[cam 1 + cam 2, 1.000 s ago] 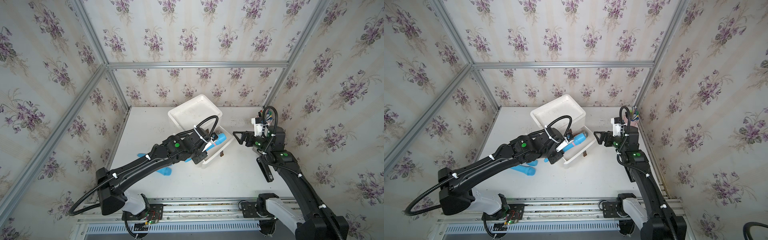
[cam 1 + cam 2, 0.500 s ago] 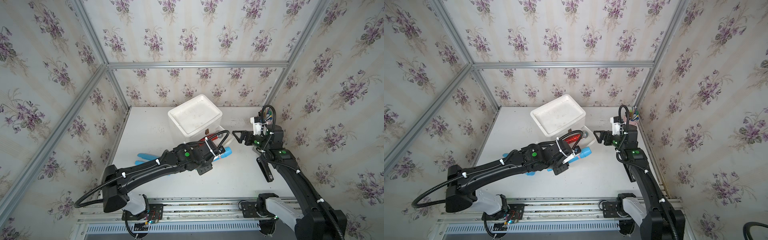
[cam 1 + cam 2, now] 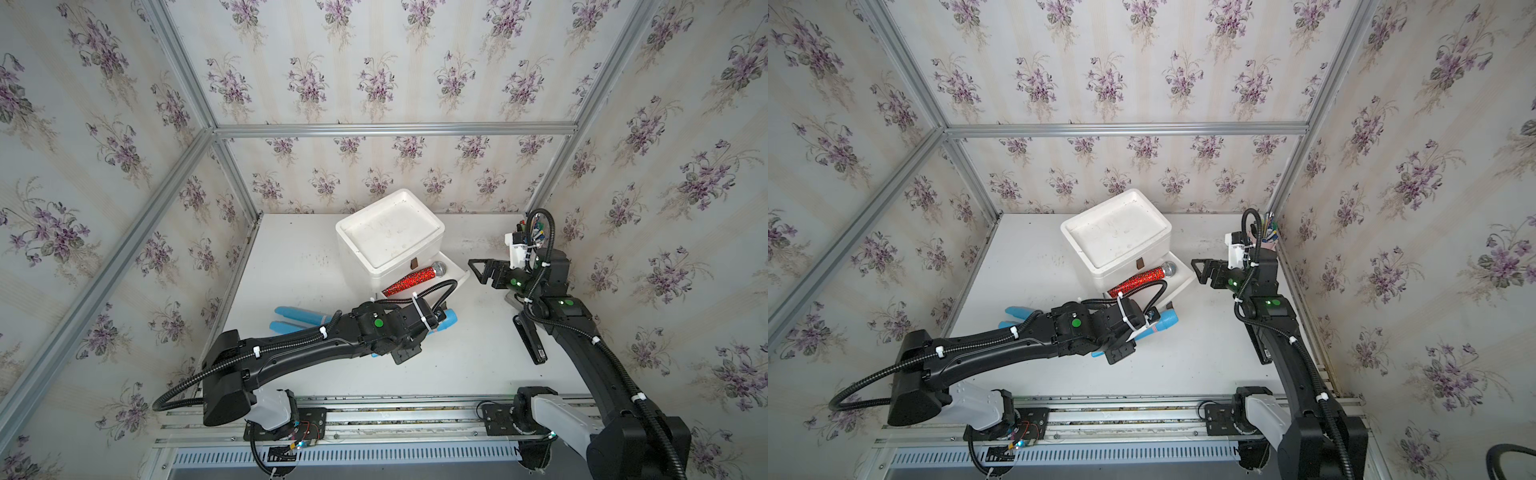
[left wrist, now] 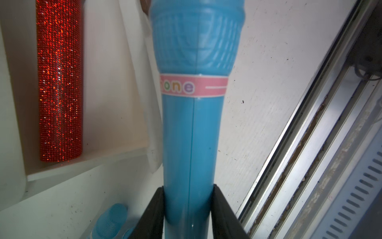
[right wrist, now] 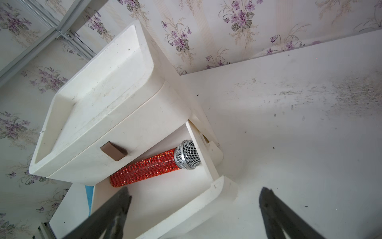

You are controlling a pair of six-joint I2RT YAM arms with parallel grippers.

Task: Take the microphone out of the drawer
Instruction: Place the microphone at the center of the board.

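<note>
My left gripper is shut on the handle of a blue microphone. It holds the microphone above the table, just in front of the open drawer. The drawer belongs to a white drawer unit. A red glitter microphone with a silver mesh head lies inside the drawer. My right gripper hangs open beside the drawer's right corner, holding nothing.
Other blue microphones lie on the table under my left arm. A black bar lies on the table by my right arm. A cup of pens stands in the back right corner. The unit's upper drawer is closed.
My left arm has drawn the blue microphone out of the drawer toward the table's front. This has uncovered the red microphone. The right arm has barely moved.
</note>
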